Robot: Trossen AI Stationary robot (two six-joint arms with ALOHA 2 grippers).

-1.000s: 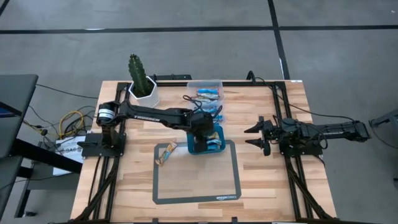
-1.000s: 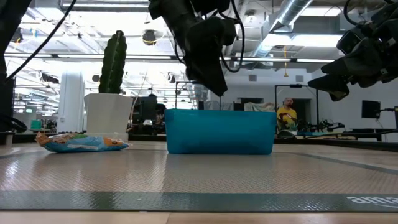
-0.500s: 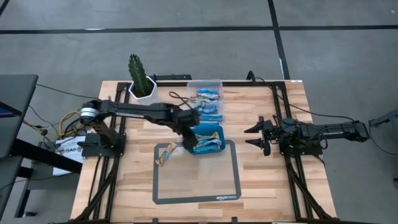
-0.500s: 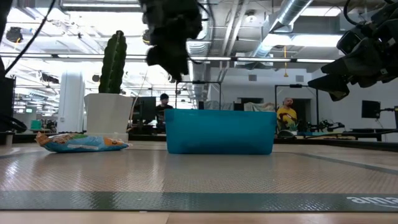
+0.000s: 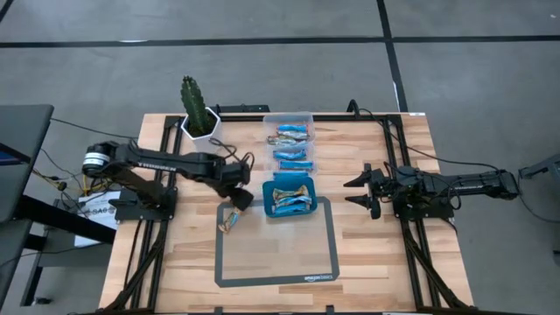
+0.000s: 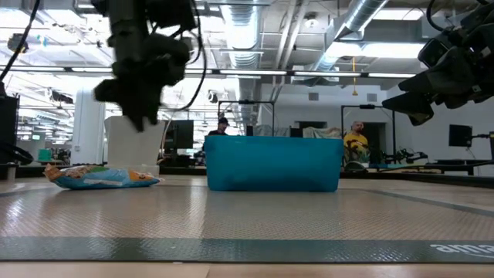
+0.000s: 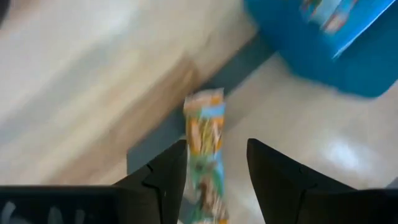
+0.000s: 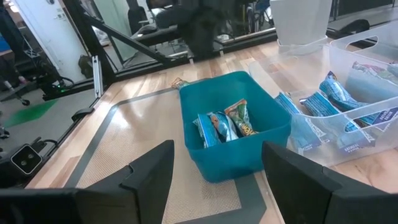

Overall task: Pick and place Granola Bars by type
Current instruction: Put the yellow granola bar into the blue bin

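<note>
One granola bar (image 5: pixel 232 217) in a tan-and-blue wrapper lies flat on the mat's left edge, left of the teal tray (image 5: pixel 268 198). The low view shows the same bar (image 6: pixel 100 177). My left gripper (image 5: pixel 241 200) hangs open above it without touching, and in the left wrist view the bar (image 7: pixel 205 140) shows between the spread fingers (image 7: pixel 216 149). The teal tray (image 8: pixel 249 155) holds a few bars (image 8: pixel 224 126). Several blue-wrapped bars (image 5: pixel 291 144) lie in the clear box (image 5: pixel 289 116). My right gripper (image 5: pixel 359 191) waits open over the table's right side.
A cactus in a white pot (image 5: pixel 199 118) stands at the far left of the table, behind my left arm. The grey-bordered mat (image 5: pixel 276 280) covers the near middle. The clear box touches the tray's far side.
My left gripper has swung from over the teal tray toward the table's left and now hangs above the lone bar on the mat, a little lower than half a second ago. The bars and the tray have kept their places.
</note>
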